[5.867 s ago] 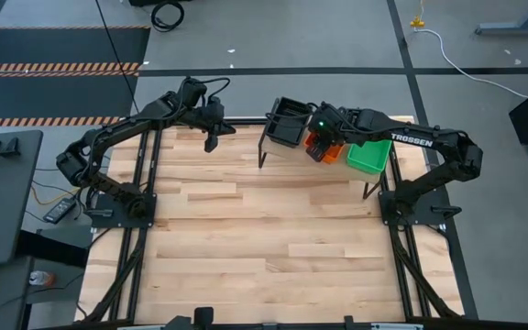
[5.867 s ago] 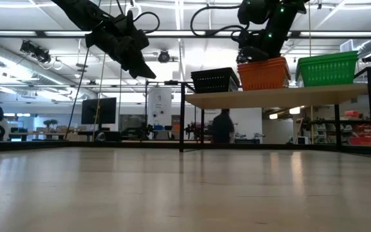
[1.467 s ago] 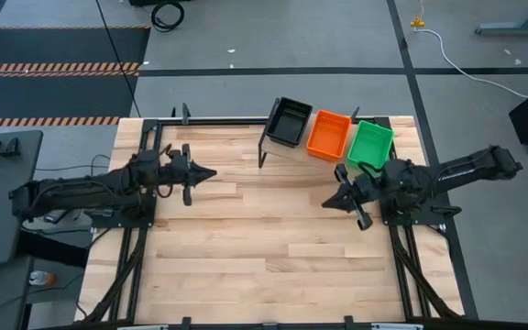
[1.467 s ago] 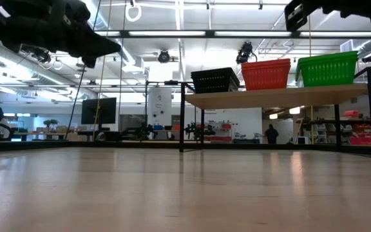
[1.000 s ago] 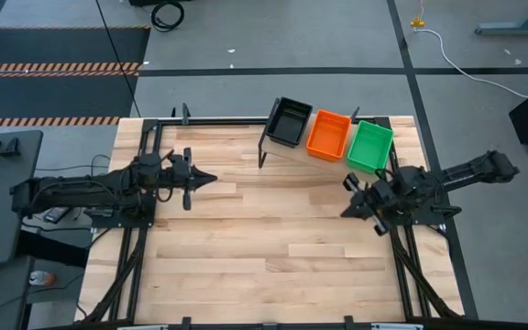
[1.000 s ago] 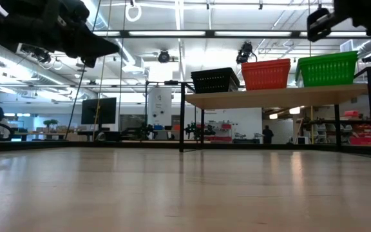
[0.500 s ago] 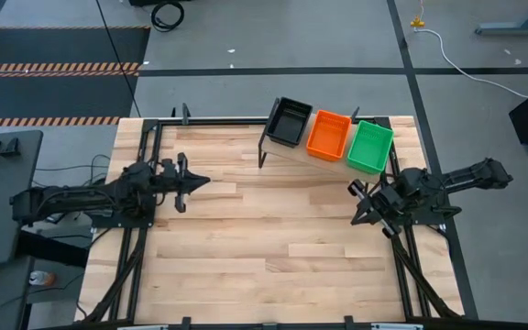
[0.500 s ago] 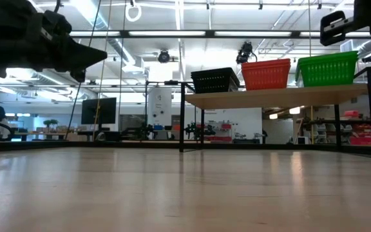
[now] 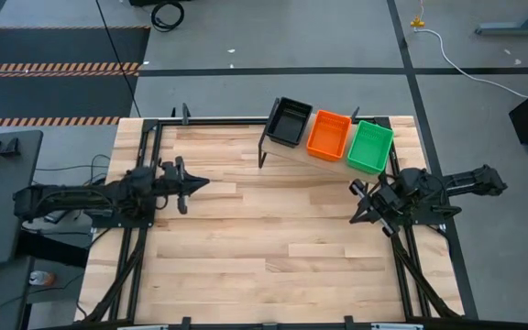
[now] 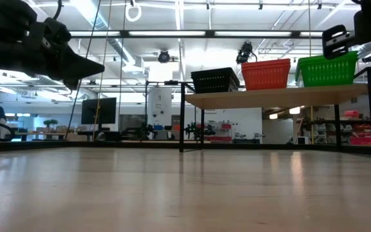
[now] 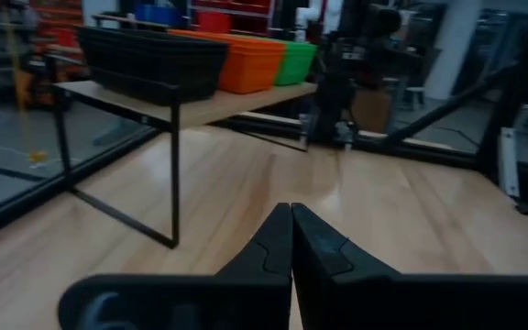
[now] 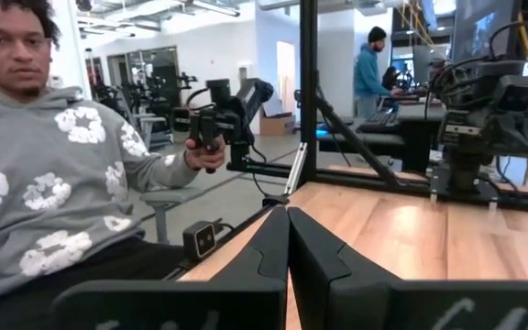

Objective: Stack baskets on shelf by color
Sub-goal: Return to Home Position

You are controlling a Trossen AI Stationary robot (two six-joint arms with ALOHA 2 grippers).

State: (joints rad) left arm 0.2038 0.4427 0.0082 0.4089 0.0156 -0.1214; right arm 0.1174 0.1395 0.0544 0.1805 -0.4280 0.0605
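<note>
From above, my left gripper (image 9: 188, 182) sits by the table's left edge and my right gripper (image 9: 359, 203) by its right. The black baskets (image 9: 289, 121), orange baskets (image 9: 328, 135) and green baskets (image 9: 370, 146) stand side by side at the far edge. The level view and my left wrist view show them raised on the shelf (image 10: 282, 96). My wrist views show both pairs of fingers pressed together, gripping nothing. The right one also catches a seated person (image 12: 44, 183).

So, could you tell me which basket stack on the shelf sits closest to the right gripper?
The green stack, at the shelf end nearest the right gripper; orange stack sits in the middle, black stack farthest.
</note>
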